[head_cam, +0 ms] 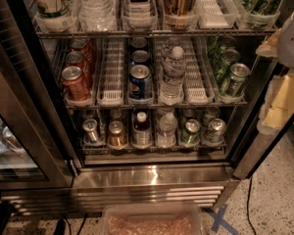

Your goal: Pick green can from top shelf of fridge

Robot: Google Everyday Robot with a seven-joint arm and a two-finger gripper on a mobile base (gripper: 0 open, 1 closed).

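Progress looks to be at the very start. The green can (pixel 237 78) stands untouched at the front of a short file of like cans, at about three o'clock from the middle of the fridge (pixel 152 177). It rests on what I take to be the middle shelf (pixel 110 82), the one with white lane trays. An upper rack (pixel 157 33) of taller drinks shows above it at twelve o'clock. On the same shelf, red cola cans (pixel 76 82) sit at nine o'clock and blue Pepsi cans (pixel 139 80) near the centre. A water bottle (pixel 172 75) stands between the Pepsi and the green file.

The gripper (pixel 288 40) seems to be the pale shape hanging at the right edge, between two and three o'clock, outside the cabinet and apart from the can. It is released.

The glass door (pixel 19 131) stands open at four o'clock, so the way in looks free. Everything is left to do: reach into the right-hand lane, close round the front can, lift it and draw it out. A clear bin (pixel 152 222) sits on the floor at six o'clock.
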